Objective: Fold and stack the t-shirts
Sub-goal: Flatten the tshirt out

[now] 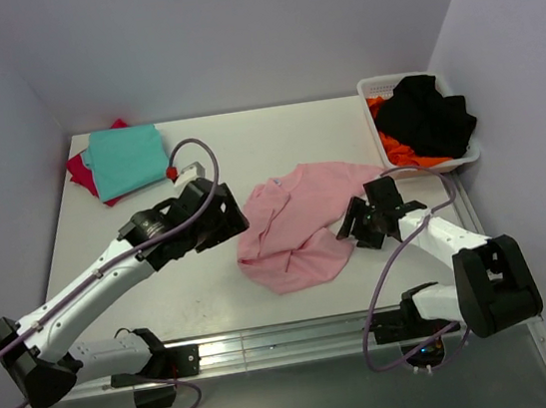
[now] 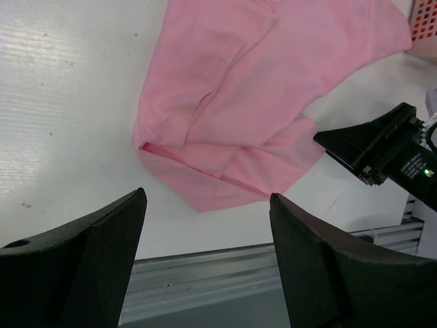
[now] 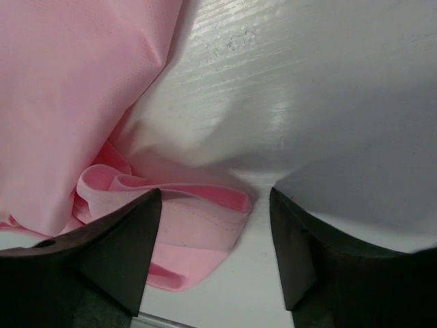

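Note:
A light pink t-shirt (image 1: 296,226) lies crumpled in the middle of the table. My left gripper (image 1: 233,221) hovers open just left of it, its jaws (image 2: 207,198) apart with nothing between them; the pink t-shirt (image 2: 259,89) lies ahead. My right gripper (image 1: 350,222) is low at the shirt's right edge, open (image 3: 214,198). A folded bit of pink hem (image 3: 198,232) lies between its fingers, and the left finger (image 3: 116,253) rests over the cloth. A folded teal t-shirt (image 1: 126,158) sits on a red/magenta one (image 1: 81,174) at the back left.
A white basket (image 1: 371,90) at the back right holds black and orange clothes (image 1: 428,118). The metal rail (image 1: 301,336) runs along the table's near edge, close to the pink shirt's lower end. The right gripper's body (image 2: 382,143) shows in the left wrist view.

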Motion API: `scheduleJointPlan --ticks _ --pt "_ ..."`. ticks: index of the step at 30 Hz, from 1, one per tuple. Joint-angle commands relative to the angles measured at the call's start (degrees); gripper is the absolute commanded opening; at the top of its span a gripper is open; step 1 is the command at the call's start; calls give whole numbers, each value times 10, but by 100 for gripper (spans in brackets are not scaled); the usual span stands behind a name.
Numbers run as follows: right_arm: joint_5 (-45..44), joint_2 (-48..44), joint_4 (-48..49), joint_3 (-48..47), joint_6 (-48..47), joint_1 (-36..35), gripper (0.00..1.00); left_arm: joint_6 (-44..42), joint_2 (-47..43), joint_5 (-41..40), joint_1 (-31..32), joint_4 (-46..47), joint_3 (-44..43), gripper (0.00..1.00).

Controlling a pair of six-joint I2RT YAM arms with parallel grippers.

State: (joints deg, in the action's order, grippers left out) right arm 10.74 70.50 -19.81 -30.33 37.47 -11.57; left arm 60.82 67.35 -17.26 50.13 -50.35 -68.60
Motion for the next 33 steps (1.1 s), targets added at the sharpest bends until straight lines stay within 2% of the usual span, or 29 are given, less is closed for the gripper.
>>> scheduleJointPlan --ticks 1,3,4,7,9,10,11,13,17,20,24,33 --pt "3 9 11 25 10 2 66 -26 36 -31 2 2 -31 79" --pt "6 4 5 28 16 3 61 -37 57 -31 -6 2 -43 79" --pt "11 -7 9 39 17 3 54 -55 79 -25 -12 9 -56 78" --pt "23 -35 11 58 27 1 52 -99 123 2 -43 51 -61 78" --pt "26 -48 6 60 32 1 47 -121 146 27 -74 79 -61 78" --pt "28 -57 -3 59 32 0 33 -138 171 37 -84 92 -64 78" --pt "31 -61 -7 58 31 -1 28 -144 186 62 -94 114 -67 78" --pt "27 -74 -22 56 28 -1 17 -162 237 73 -119 124 -93 76" --pt "22 -94 -38 59 29 -1 3 -191 313 90 -122 133 -138 74" --pt "18 -99 -48 57 29 -1 2 -210 360 99 -105 137 -160 74" --pt "11 -107 -60 54 29 -1 1 -218 404 79 -51 128 -171 74" --pt "3 -117 -68 57 34 -1 1 -194 402 21 -44 110 -124 73"
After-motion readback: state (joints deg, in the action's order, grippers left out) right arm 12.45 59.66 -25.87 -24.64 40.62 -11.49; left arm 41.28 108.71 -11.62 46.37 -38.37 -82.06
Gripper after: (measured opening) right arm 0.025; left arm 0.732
